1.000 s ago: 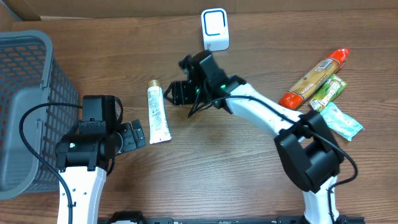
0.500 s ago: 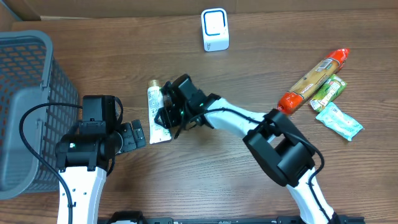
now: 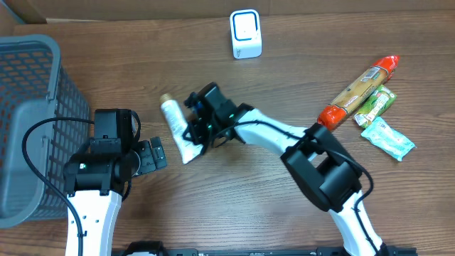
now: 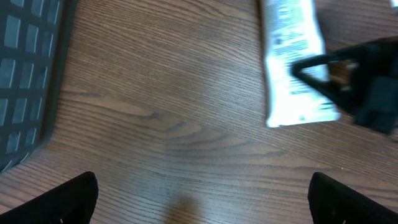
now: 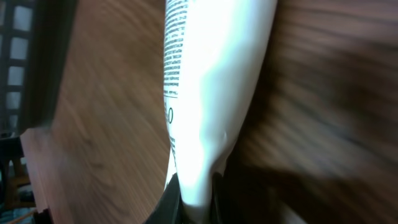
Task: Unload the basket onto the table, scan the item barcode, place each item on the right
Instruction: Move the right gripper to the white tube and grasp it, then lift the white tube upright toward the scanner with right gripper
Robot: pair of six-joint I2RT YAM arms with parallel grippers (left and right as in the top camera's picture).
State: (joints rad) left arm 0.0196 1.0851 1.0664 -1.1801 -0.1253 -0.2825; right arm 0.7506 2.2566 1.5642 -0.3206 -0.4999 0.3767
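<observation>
white tube (image 3: 174,122), fine black print, lying tilted.

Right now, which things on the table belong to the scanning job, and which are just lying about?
In the job: white tube, right gripper shut on it, white scanner.
Lying about: grey basket, long orange packet, green packet, teal packet.

Right tool (image 3: 190,135) clamped, left tool (image 3: 157,155) wide

White arms (image 3: 89,213), black joints (image 3: 334,178), cables (image 3: 26,142).
</observation>
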